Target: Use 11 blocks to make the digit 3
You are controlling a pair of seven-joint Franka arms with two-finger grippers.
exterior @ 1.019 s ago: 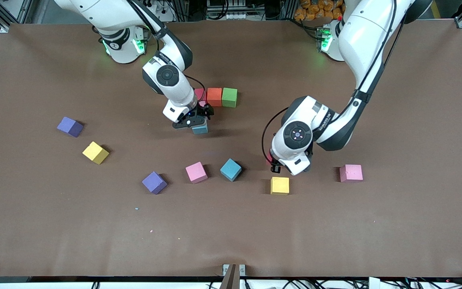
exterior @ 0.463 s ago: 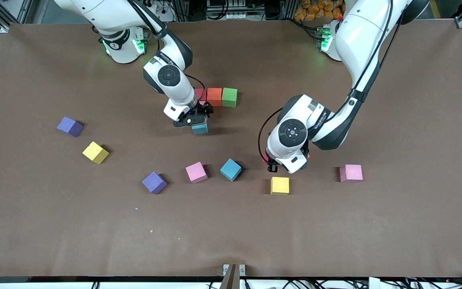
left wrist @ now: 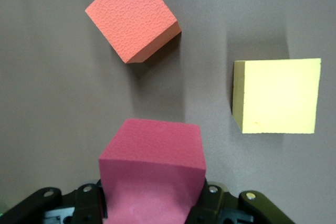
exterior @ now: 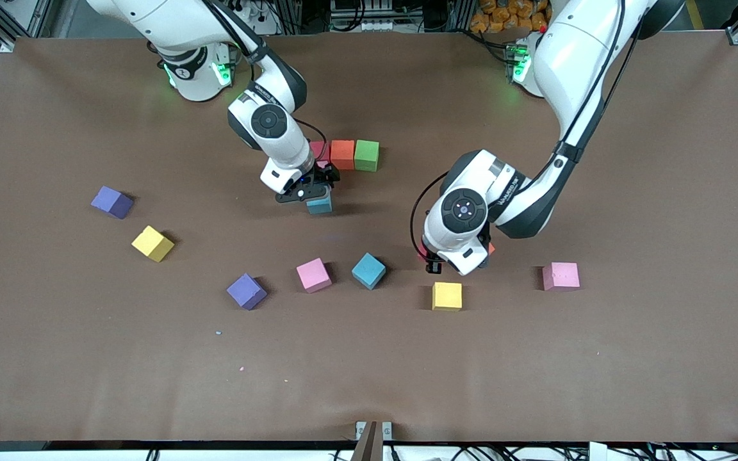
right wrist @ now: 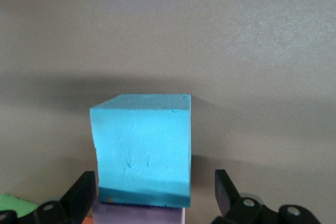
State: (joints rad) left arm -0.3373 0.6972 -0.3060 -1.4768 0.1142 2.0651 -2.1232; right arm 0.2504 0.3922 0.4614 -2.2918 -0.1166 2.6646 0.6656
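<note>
Nearest the front camera we are seeing a yellow block [exterior: 447,296], then a row of purple [exterior: 246,291], pink [exterior: 313,274] and blue [exterior: 368,270] blocks, with another pink one [exterior: 560,276] toward the left arm's end. Our left gripper [left wrist: 152,208] is hanging over the table just above the yellow block, clamping a red block [left wrist: 152,169]; an orange block [left wrist: 133,17] is lying under it. Our right gripper [exterior: 313,196] is standing spread wide around a blue block [right wrist: 140,148] that is resting next to a purple one [right wrist: 139,216]. Farthest, red [exterior: 320,151], orange [exterior: 342,154] and green [exterior: 366,155] blocks are forming 1 bar.
</note>
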